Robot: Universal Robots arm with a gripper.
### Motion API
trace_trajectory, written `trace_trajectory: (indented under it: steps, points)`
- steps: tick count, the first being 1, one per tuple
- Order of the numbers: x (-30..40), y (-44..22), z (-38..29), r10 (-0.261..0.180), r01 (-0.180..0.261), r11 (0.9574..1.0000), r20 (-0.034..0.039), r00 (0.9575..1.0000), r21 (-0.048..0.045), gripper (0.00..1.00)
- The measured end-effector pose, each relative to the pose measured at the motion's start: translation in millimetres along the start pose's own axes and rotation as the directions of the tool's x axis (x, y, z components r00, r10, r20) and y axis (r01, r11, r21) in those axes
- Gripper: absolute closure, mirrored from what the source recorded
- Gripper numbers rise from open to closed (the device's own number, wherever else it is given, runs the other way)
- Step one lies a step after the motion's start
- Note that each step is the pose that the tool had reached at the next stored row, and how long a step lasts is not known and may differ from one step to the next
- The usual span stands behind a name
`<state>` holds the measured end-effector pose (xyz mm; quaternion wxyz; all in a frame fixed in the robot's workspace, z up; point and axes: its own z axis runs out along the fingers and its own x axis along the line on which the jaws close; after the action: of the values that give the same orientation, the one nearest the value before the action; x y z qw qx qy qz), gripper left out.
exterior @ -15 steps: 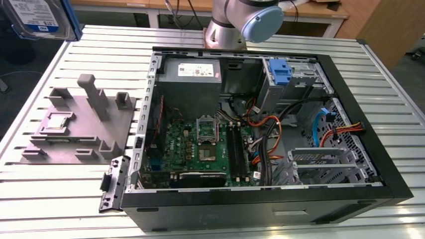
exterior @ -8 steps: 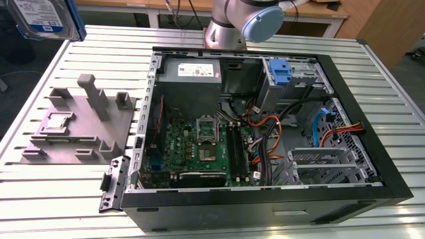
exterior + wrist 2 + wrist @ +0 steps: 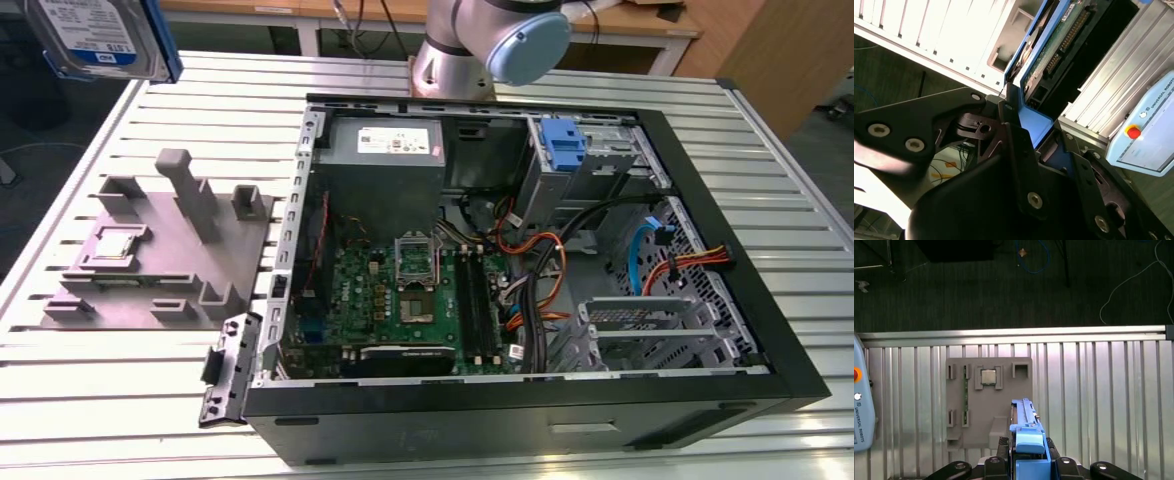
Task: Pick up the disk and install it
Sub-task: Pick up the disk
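The disk (image 3: 100, 35), silver with a white-and-blue label and a blue carrier frame, hangs high at the exterior view's far left, above the table's back corner. In the first wrist view it stands edge-on as a blue frame (image 3: 1026, 432) between my black fingers (image 3: 1000, 445), over the grey fixture plate (image 3: 989, 395). The second wrist view shows its green circuit-board underside (image 3: 1054, 47) and blue frame end. My gripper (image 3: 1029, 455) (image 3: 1041, 135) is shut on the disk.
An open computer case (image 3: 781, 340) lies on the slatted metal table (image 3: 801, 180), with a grey power-supply box (image 3: 387, 145), a blue latch (image 3: 567, 150), loose cables and a metal drive cage (image 3: 654, 330) inside. The grey fixture (image 3: 160, 250) holds a chip (image 3: 988, 376). A teach pendant (image 3: 1149, 130) sits nearby.
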<state>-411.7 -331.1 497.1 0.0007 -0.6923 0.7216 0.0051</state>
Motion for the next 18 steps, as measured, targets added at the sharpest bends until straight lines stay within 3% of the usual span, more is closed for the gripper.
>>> trace_trajectory:
  steps: [13, 18]
  points:
    - [-0.6, -13.7, -0.1, 0.0, 0.0, 1.0, 0.0, 1.0, 0.0, 0.63]
    - [-0.6, -14.3, -0.1, 0.0, 0.0, 1.0, 0.0, 1.0, 0.0, 0.63]
